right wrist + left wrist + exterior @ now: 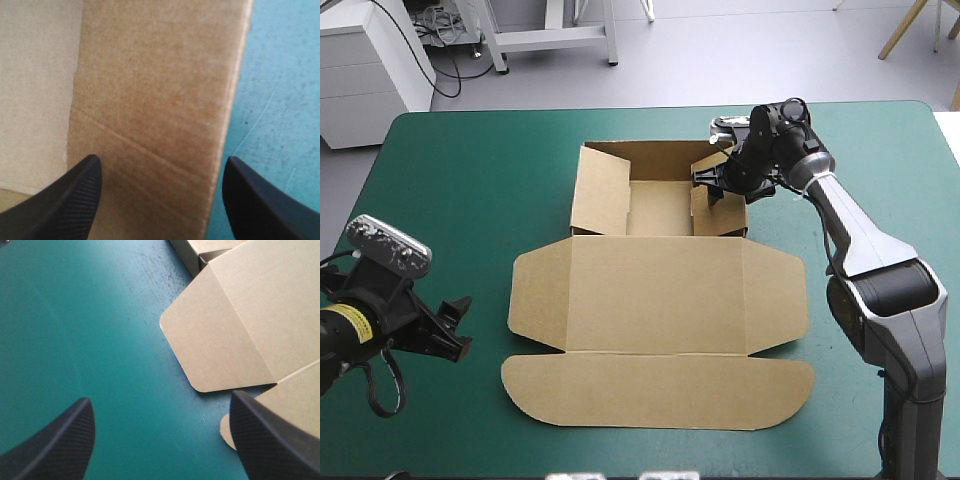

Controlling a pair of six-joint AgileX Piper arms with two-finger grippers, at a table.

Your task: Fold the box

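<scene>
Hovering with black fingers [75, 200] spread wide, the right tool [716, 182] has the raised right wall of the brown box [655, 290] between them; the lid lies flat on the teal-green surface [470, 170], where the left tool [460, 328], its fingers likewise apart, hangs just beside the lid's left flap

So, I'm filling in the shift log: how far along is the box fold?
Done: the far half of the box stands up as a tray, left and back walls raised. In hand: the right gripper, open, straddles the tray's right wall. To do: that wall looks not yet tucked; the lid lies flat on the teal-green cover, and the left gripper, open, hovers beside it holding nothing.
</scene>
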